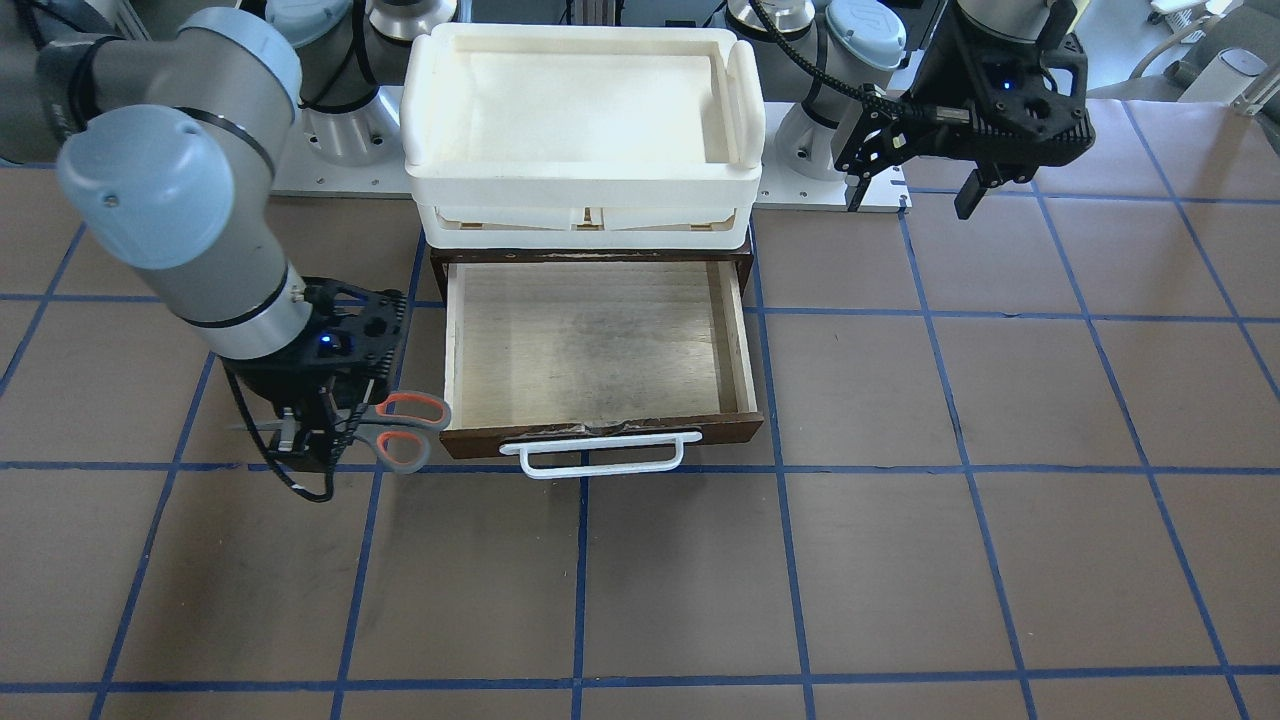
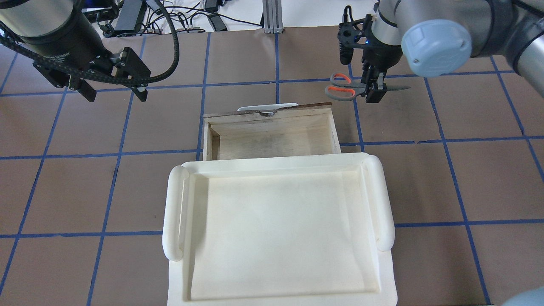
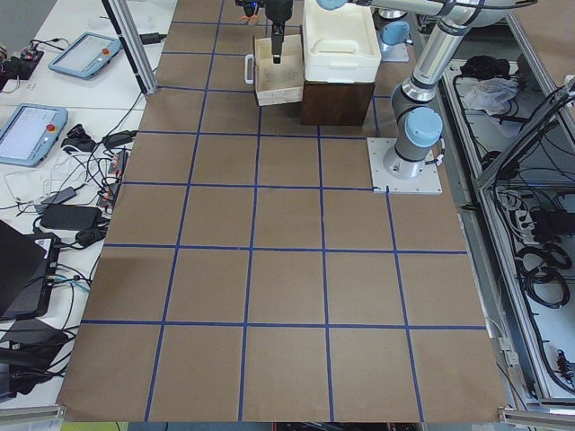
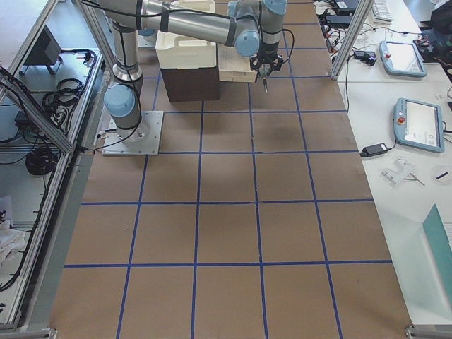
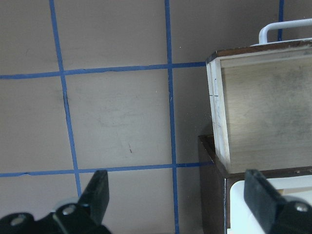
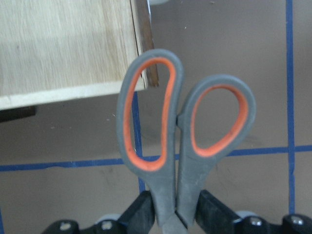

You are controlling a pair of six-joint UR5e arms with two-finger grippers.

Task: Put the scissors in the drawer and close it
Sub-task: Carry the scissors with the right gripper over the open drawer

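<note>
Upper left of the overhead view: faint white lettering on the body of the left pincer (image 2: 114,92) ends in "Gripper". Nothing else is legible.

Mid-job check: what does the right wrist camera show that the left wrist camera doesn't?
Only the right wrist view: the scissors, clamped in the right gripper near the drawer's corner. Only the left wrist view: the open, empty left gripper, the drawer's white handle and the white tray's corner. Both: the open drawer's bare floor and the brown table.
</note>
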